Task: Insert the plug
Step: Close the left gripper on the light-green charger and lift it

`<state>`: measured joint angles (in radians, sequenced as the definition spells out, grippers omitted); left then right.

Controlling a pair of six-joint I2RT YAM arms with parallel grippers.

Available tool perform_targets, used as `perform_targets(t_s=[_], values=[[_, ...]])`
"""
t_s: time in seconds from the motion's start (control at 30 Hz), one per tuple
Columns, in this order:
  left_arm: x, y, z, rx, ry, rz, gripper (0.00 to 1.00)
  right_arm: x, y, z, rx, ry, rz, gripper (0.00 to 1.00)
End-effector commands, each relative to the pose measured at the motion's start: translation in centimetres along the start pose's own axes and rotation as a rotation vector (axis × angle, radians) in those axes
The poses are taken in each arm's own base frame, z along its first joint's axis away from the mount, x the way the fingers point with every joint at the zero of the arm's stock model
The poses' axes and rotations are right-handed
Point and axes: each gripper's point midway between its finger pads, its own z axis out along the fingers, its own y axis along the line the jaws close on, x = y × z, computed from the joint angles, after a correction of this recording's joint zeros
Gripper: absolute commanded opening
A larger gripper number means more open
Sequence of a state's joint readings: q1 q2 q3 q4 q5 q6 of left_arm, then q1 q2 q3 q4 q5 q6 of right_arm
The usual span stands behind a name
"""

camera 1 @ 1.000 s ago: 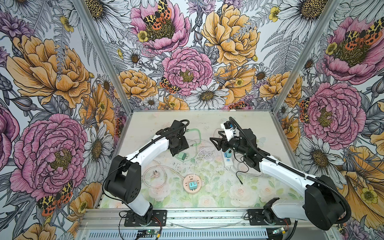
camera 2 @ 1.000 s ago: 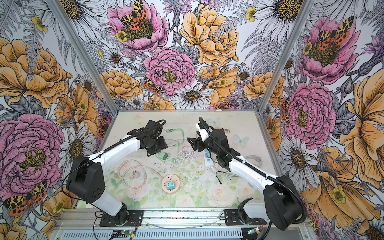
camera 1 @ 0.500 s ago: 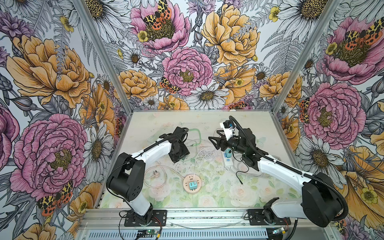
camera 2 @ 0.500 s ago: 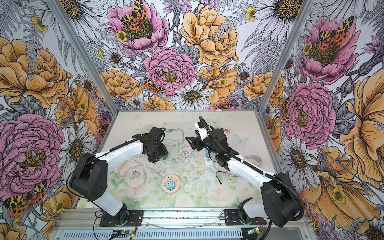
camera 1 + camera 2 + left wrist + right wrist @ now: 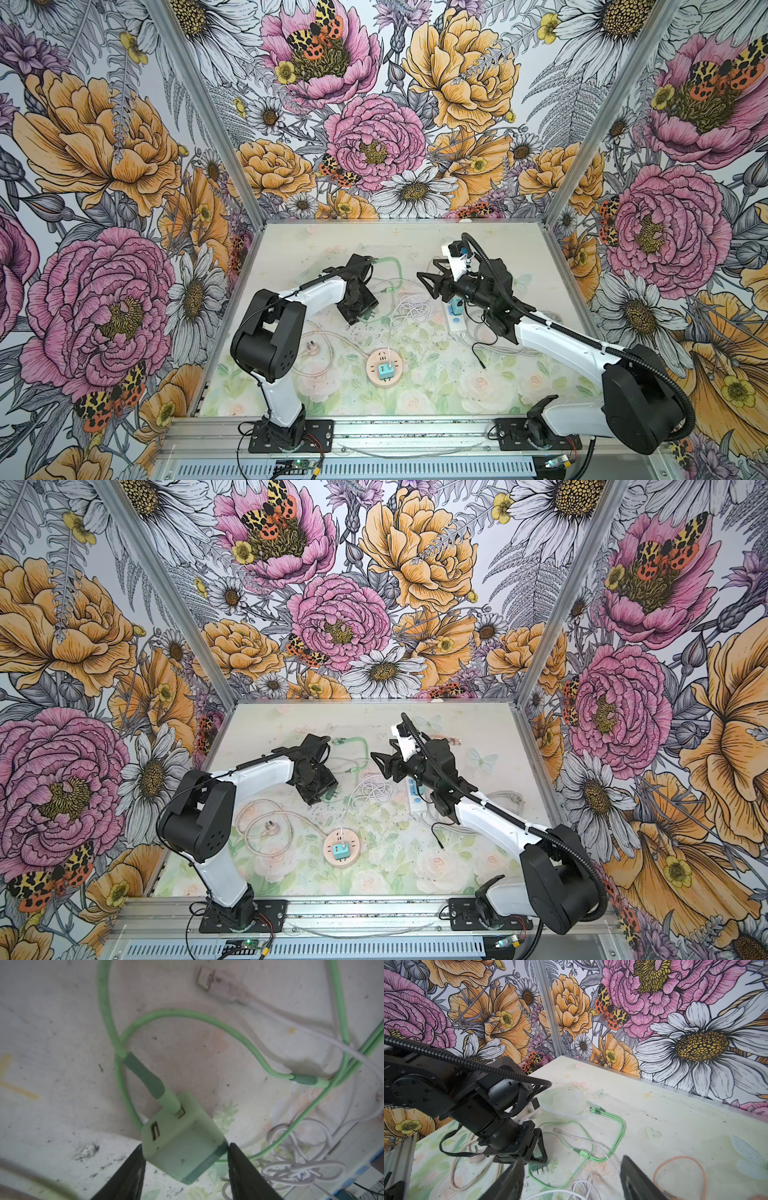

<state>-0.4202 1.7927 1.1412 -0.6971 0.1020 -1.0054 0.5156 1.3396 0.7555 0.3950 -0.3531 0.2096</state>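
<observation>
Left wrist view only: mint-green cube USB charger (image 5: 187, 1132) lying on bench, two ports seen, green cable (image 5: 105, 1001) seated in one. Left end effector (image 5: 185, 1144) spread, fingers straddling cube. Right wrist view only: metal prongs (image 5: 538, 1170) seen under it. Right end effector (image 5: 571, 1178) spread, nothing held.

Pale floral-print bench (image 5: 457, 374) scuffed; floral wallpaper (image 5: 365, 137) on walls.

Round peach socket disc (image 5: 397, 374) at front. White power strip (image 5: 456, 326) partly covered by right arm. Tangled white cable (image 5: 409, 309) between arms.

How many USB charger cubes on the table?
3: green cube at the left gripper; teal cube in the round socket; another teal cube in the white power strip. More may be hidden.
</observation>
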Motion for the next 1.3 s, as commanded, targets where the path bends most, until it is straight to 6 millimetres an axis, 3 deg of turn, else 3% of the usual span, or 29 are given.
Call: perform_targets(t_s=[0.0,0.13,0.37,0.5,0.73,0.83,0.97,1.13,1.27], values=[[-0.6,0.1,1.2,-0.012,0.016,-0.035,0.63,-0.2,0.4,-0.1,-0.023,-0.026,0.009,0.73],[-1.0,1.0,2.3,-0.04,0.038,-0.053,0.6,-0.3,0.5,-0.2,-0.028,-0.029,0.009,0.73],[-1.7,2.5,1.9,-0.054,0.067,-0.08,0.58,-0.9,0.9,-0.6,-0.035,-0.045,0.004,0.73],[-1.7,4.2,1.9,-0.142,0.096,-0.054,0.47,-1.0,0.9,-0.7,-0.038,-0.048,0.013,0.73],[-1.3,4.2,2.1,-0.145,0.117,-0.028,0.44,-0.8,1.2,-0.7,-0.05,-0.041,0.024,0.73],[-1.3,4.0,1.9,-0.13,0.125,-0.016,0.33,-1.1,1.3,-0.8,-0.054,-0.045,0.03,0.73],[-1.9,2.6,0.1,-0.078,0.083,0.017,0.2,-1.6,2.2,-0.9,-0.098,-0.045,0.053,0.71],[-2.7,-0.7,-4.6,0.057,-0.011,0.074,0.2,-1.9,4.0,-1.5,-0.202,-0.053,0.1,0.7],[-2.3,-3.8,-8.7,0.194,-0.044,0.132,0.19,-2.5,4.9,-2.4,-0.245,-0.105,0.128,0.71]])
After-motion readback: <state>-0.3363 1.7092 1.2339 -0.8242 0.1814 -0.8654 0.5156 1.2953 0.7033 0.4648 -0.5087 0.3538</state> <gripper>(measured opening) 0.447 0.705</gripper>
